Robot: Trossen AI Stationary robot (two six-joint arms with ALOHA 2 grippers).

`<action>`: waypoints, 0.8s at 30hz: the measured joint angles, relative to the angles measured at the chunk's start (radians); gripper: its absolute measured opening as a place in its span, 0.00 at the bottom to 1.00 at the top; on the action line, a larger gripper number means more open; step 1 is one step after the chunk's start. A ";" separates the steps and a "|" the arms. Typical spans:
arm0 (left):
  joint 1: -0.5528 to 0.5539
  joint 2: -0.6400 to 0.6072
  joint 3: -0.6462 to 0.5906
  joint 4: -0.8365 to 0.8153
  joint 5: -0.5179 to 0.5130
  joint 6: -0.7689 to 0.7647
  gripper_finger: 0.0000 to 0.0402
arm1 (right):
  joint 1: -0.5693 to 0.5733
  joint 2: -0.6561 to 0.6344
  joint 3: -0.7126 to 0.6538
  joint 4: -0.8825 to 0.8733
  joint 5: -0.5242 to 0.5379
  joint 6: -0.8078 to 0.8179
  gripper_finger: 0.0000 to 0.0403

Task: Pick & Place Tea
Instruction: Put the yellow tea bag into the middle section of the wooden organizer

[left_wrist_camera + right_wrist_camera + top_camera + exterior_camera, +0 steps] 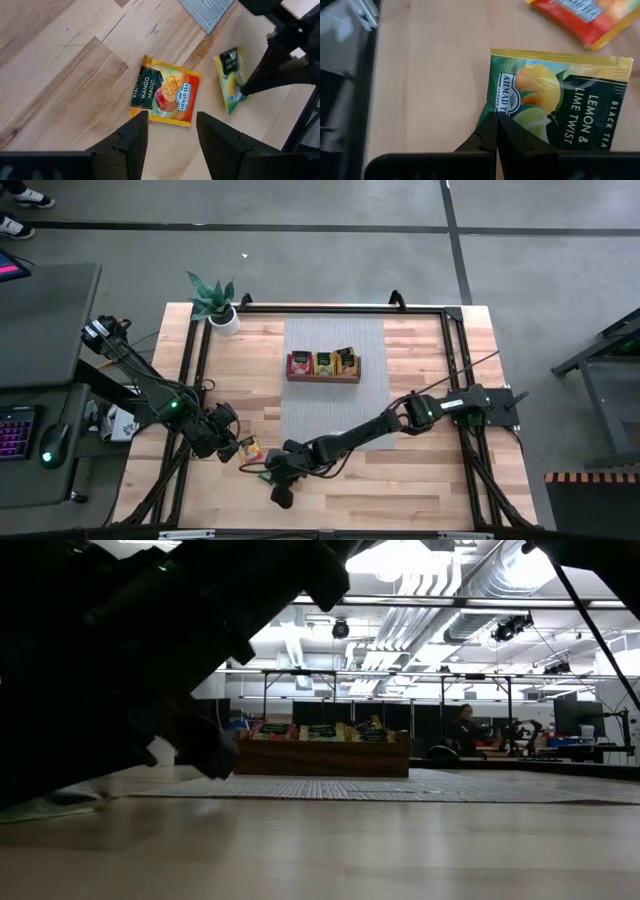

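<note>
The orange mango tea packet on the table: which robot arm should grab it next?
Probably the left. Its open claw hovers right over the mango packet, fingers on either side. The right claw is already pinched shut on the green lemon packet, so it is busy.

high: straight down | low: table-level, partly blocked | wrists: close, apparently sharing green packet

Two tea packets are out on the bare wood, near each other. The orange mango packet lies flat with its label up. The green lemon and lime packet is tilted, one edge pinched. More packets stand upright in the tray.
</note>
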 joint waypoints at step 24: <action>0.056 0.246 0.000 0.336 0.017 -0.204 0.41 | 0.005 0.009 -0.002 -0.021 0.030 0.056 0.00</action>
